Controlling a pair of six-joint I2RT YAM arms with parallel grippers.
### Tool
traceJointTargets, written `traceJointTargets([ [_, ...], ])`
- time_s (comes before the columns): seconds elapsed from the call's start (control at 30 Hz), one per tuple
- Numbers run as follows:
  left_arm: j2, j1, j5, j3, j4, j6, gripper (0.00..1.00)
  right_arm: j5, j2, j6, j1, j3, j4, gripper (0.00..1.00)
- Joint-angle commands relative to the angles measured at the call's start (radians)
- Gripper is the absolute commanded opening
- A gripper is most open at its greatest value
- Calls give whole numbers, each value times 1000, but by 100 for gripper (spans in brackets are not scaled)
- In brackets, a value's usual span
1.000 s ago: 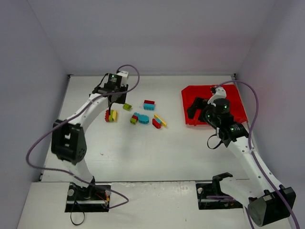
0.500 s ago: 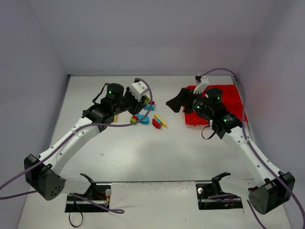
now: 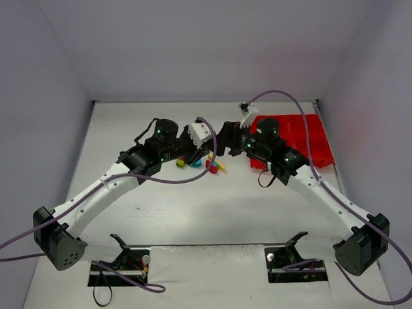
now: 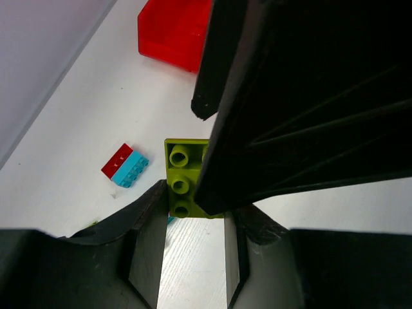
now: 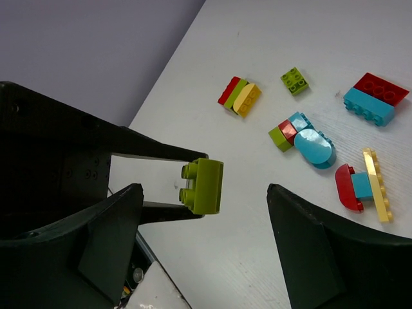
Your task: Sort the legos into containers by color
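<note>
My left gripper (image 4: 196, 203) is shut on a lime green lego (image 4: 183, 180) and holds it above the table. In the right wrist view the same lego (image 5: 207, 187) sits between my left gripper's fingertips. My right gripper (image 5: 203, 203) is open, its jaws standing wide on either side of the lego without touching it. In the top view the two grippers, left (image 3: 207, 149) and right (image 3: 225, 138), meet mid-table. The red tray (image 3: 312, 132) lies at the back right, also in the left wrist view (image 4: 174, 32). My right gripper's finger (image 4: 290, 96) hides part of the lego.
Loose legos lie on the table: a red-green-yellow stack (image 5: 239, 96), a small green one (image 5: 294, 80), a red-and-cyan brick (image 5: 375, 98), a green-red-cyan cluster (image 5: 299, 136), and a red, cyan and yellow group (image 5: 364, 187). Walls stand on three sides.
My left gripper has swung right from the left pile with the green lego in it. My right gripper has moved left from the tray and now brackets that lego.
</note>
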Motion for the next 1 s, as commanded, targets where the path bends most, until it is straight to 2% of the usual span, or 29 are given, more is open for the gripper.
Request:
traceJointTargets([
  [0.0,-37,-19,7,23,41,20,5,11,4,11,18,45,103,73],
  [0.13,-41,-30,7,15,44,24,5,33,16,13,24,33,112,70],
  [0.3,-46,-36,-7,0,47,26,5,45,24,19,24,11,135,60],
  [0.4,-52,-37,-19,-7,52,32,5,34,32,25,24,-1,138,51],
  [0.5,-52,-37,-30,-4,53,40,5,34,27,25,24,-12,138,33],
  [0.53,-50,-37,-33,-4,53,43,5,37,25,27,24,-15,138,32],
  [0.63,-47,-37,-44,-2,61,47,5,37,21,25,26,-27,138,34],
  [0.8,-43,-37,-50,0,69,55,5,25,22,24,24,-38,138,45],
  [0.97,-34,-37,-56,4,76,57,5,16,29,22,24,-39,138,44],
])
